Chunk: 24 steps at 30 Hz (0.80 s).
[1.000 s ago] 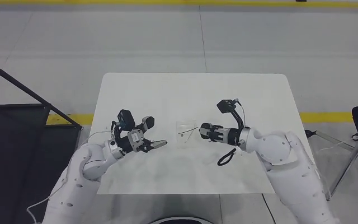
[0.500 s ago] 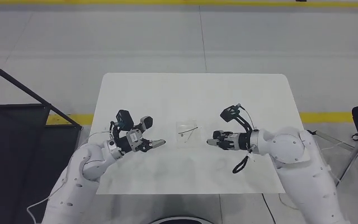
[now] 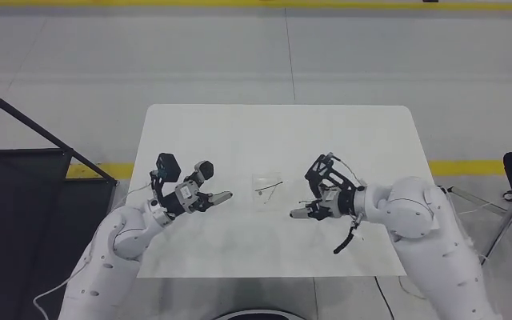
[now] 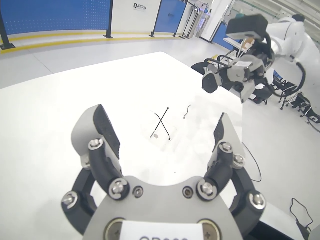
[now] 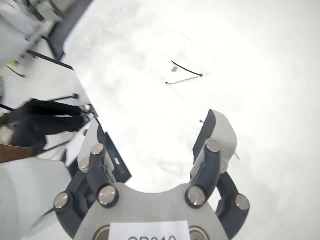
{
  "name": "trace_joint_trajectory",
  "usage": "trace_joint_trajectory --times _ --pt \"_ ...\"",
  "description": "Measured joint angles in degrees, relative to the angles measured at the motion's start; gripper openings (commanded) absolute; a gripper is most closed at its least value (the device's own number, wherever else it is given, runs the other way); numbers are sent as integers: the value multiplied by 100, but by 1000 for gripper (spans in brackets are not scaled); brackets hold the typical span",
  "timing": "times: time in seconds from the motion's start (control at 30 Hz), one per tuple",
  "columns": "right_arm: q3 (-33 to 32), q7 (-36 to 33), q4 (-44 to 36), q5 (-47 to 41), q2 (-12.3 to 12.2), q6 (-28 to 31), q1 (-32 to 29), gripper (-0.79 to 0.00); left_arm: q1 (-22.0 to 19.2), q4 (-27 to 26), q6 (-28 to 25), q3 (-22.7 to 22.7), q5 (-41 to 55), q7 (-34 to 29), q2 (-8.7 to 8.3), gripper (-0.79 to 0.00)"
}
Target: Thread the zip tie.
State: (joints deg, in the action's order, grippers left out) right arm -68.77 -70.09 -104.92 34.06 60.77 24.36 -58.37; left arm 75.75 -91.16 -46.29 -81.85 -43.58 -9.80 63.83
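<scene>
Two thin black zip ties (image 3: 269, 188) lie crossed on a clear plastic sheet (image 3: 261, 197) at the middle of the white table (image 3: 240, 128). They also appear as the crossed zip ties (image 4: 161, 123) in the left wrist view and as the zip ties (image 5: 186, 72) in the right wrist view. A third short, curved zip tie (image 4: 186, 111) lies on the table closer to the right gripper. My left gripper (image 3: 214, 186) (image 4: 161, 114) hangs open to the left of the ties, pointing at them. On the other side my right gripper (image 3: 302, 210) (image 5: 155, 124) is open, nothing held.
Black cables (image 3: 346, 238) hang from the right arm near the table's front edge. The table's left edge has a dark panel (image 3: 32, 192) beside it. Bare white tabletop surrounds the ties on all sides.
My right gripper has drawn back from the zip ties toward the front right, open and holding nothing. The left gripper shifted slightly back and tilted. The ties stay put.
</scene>
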Motion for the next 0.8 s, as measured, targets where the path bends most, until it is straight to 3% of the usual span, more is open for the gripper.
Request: trace_joint_trajectory --times 0.1,0.17,0.43,0.53,0.67,0.73,0.8 --pt "237 -415 -139 500 -29 333 72 0 -15 23 94 10 174 -132 -5 0" --pt "271 -581 -148 616 -34 214 131 0 -15 23 95 15 176 -136 -5 0" --pt "266 -551 -150 618 -33 174 123 0 -14 22 92 14 169 -130 -5 0" --pt "396 -236 -149 996 -51 667 99 -12 -14 22 92 14 169 -130 -5 0" --pt "713 -2 -9 1635 -50 986 266 -169 -14 22 92 14 169 -130 -5 0" --pt "1006 20 111 1928 -42 1004 434 -357 -14 22 92 14 169 -130 -5 0" --pt "1238 -32 256 2069 -24 951 617 -406 -14 22 92 14 169 -130 -5 0"
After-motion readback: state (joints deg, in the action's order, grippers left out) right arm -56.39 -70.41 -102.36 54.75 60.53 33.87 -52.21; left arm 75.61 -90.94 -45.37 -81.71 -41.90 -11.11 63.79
